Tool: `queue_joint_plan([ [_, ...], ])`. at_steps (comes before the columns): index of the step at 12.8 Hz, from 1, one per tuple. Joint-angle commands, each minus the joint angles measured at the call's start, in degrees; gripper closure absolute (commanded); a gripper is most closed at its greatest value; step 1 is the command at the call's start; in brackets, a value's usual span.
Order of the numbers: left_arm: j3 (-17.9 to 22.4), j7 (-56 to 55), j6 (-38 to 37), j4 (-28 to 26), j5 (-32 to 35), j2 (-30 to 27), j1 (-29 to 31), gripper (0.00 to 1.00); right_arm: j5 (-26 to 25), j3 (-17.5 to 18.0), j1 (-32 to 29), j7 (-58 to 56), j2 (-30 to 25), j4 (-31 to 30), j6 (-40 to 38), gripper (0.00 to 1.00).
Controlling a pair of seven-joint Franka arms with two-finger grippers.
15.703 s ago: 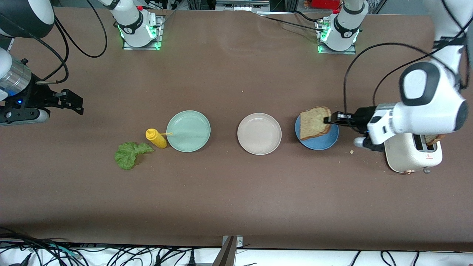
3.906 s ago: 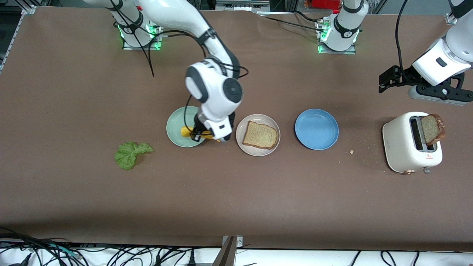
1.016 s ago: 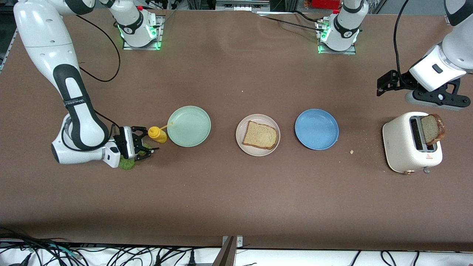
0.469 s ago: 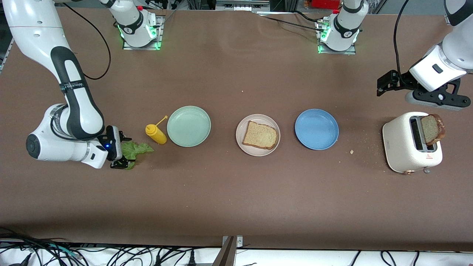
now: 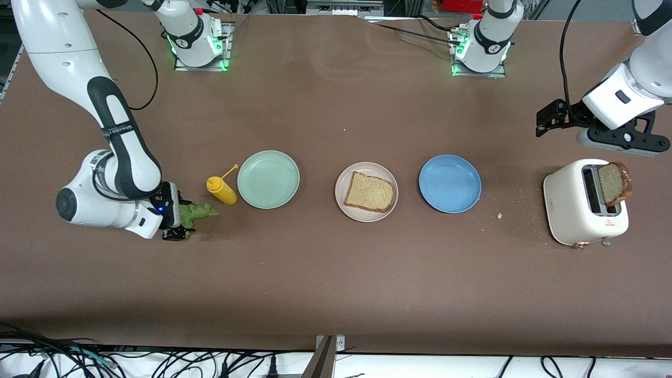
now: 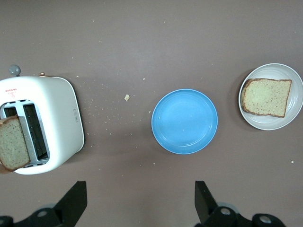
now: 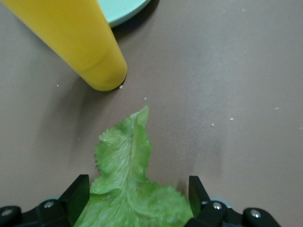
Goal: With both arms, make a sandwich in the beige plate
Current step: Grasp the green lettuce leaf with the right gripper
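The right claw (image 5: 177, 220) sits low at the lettuce leaf (image 5: 197, 212), fingers spread wide with the one leaf between them, on the desk (image 5: 336, 283) toward the right arm's end. Just beside it stands one yellow bottle (image 5: 221, 190). Three plates lie in a row: a green plate (image 5: 268, 179), the beige plate (image 5: 346, 202) carrying one bread slice (image 5: 370, 191), and a blue plate (image 5: 450, 183). One toaster (image 5: 575, 210) holds a second slice (image 5: 613, 183). Above it the left claw (image 5: 546, 118) waits, spread wide and empty.
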Motion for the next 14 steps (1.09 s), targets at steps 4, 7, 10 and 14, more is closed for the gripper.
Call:
queue_joint_plan([
  [4, 0.2, 0.3, -0.2, 1.2, -0.9, 0.6, -0.2, 0.00, -0.6, 0.5, -0.2, -0.9, -1.3, -1.7, 0.8, 1.00],
  [7, 0.2, 0.3, -0.2, 1.2, -0.9, 0.6, -0.2, 0.00, -0.8, 0.4, -0.2, 1.3, -5.4, -1.5, -1.9, 1.00],
  [10, 0.2, 0.3, -0.2, 1.2, -0.9, 0.6, -0.2, 0.00, -4.3, 0.4, -0.2, 8.0, -10.6, -1.0, -8.6, 1.00],
  [14, 0.2, 0.3, -0.2, 1.2, -0.9, 0.6, -0.2, 0.00, -8.4, 0.7, -0.2, 18.3, -18.4, -0.5, -17.9, 1.00],
])
